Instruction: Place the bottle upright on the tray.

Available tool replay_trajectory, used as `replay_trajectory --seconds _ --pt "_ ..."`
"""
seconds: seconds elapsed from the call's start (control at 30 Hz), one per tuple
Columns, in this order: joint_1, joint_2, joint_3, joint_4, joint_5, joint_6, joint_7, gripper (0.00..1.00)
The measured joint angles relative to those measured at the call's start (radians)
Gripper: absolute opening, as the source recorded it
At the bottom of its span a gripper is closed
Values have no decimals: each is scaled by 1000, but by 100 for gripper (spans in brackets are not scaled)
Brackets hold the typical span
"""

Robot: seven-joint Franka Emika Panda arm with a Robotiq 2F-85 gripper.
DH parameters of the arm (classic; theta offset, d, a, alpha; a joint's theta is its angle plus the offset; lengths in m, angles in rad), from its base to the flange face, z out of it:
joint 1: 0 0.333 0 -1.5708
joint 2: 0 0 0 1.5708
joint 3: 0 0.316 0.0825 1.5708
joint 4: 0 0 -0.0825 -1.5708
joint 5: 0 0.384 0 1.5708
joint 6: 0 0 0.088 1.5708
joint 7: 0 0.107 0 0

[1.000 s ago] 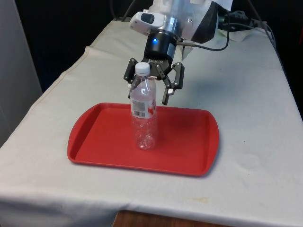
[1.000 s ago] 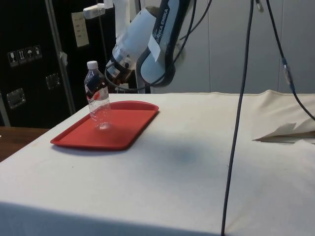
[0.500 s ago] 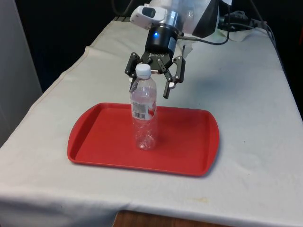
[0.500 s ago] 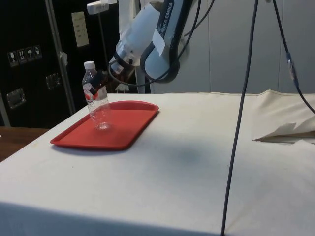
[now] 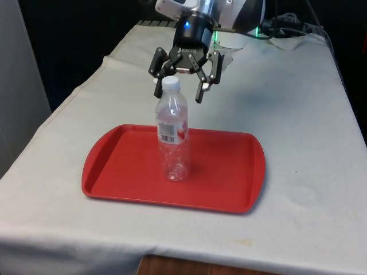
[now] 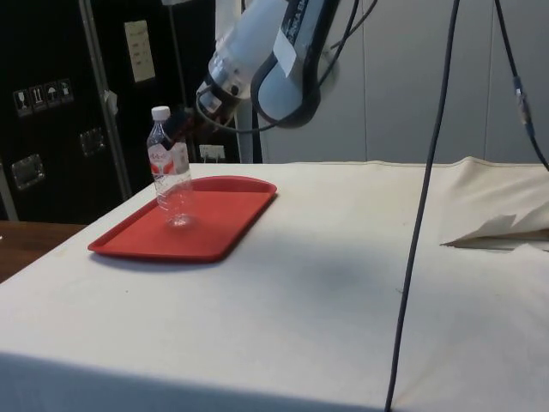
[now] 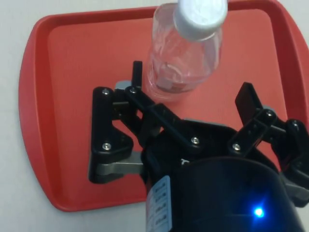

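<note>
white tablecloth (image 5: pixel 298 143), dark cabinets (image 6: pixel 51 103), hanging cables (image 6: pixel 429 172)

The bottle (image 5: pixel 173 132) was clear, glossy plastic with a paper-looking label and a matt white plastic cap (image 7: pixel 200 16). The tray (image 5: pixel 229 183) was smooth red plastic with a dull sheen. A white cloth (image 5: pixel 298 143), matt and softly creased, covered the bench. The claw (image 5: pixel 179 89) was black, matt, hard plastic or metal, with small shiny screw heads.

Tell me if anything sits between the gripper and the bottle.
Nothing visible does. The open gripper hangs just behind the cap of the bottle, which stands upright on the tray with bare tray around it.
</note>
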Motion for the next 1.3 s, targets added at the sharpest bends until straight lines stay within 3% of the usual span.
replay_trajectory --seconds 0.83,1.3 --pt "0 -149 -16 -36 0 -82 -41 100" --pt "0 -200 -26 -34 0 -133 -63 100"
